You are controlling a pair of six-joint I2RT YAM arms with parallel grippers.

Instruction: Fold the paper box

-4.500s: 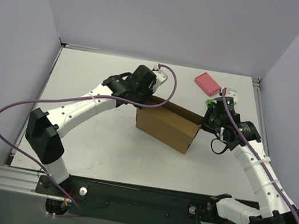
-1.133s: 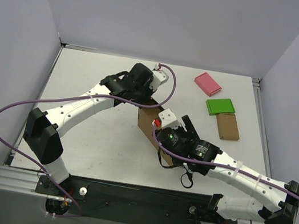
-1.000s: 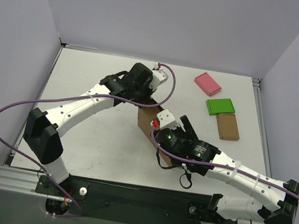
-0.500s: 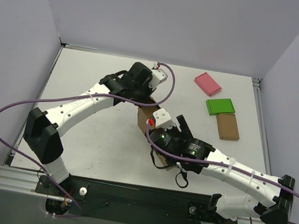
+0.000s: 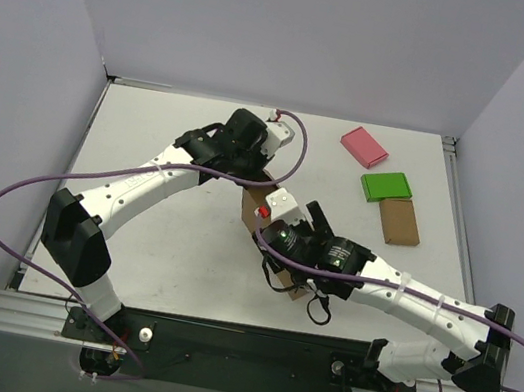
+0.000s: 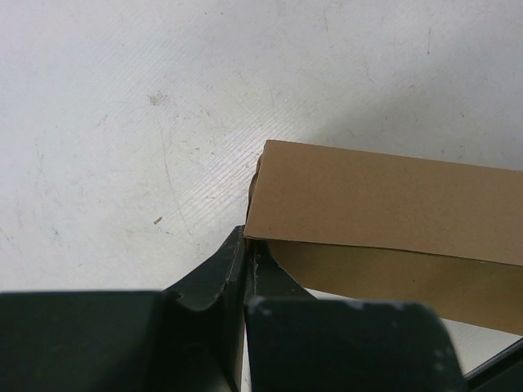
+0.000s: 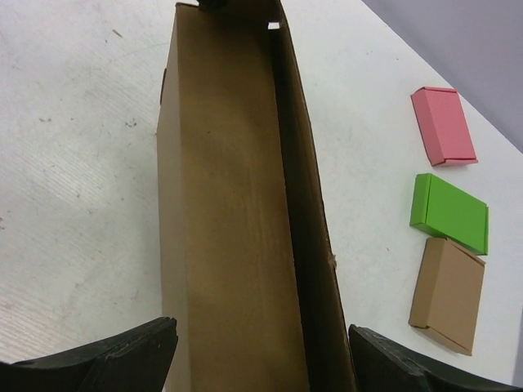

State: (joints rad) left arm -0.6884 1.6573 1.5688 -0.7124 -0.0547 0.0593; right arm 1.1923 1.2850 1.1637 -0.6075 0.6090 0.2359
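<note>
The large plain brown corrugated cardboard box (image 7: 221, 204) is standing half-formed in the middle of the white counter (image 5: 183, 243). The left fingers (image 6: 208, 282) are pinching its far corner wall, while the right fingers (image 7: 106, 355) are standing wide apart either side of its near end. They should be closing squarely, pressing both walls upright without buckling them. The right arm is hiding the near flaps and tabs from overhead.

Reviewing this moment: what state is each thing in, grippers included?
paper box: partly folded, walls raised, not closed up.
left gripper: shut on the box's far end.
right gripper: open, straddling the box's near end.
pink block: closed, lying flat.
green block: closed, lying flat.
brown block: closed, lying flat.
</note>
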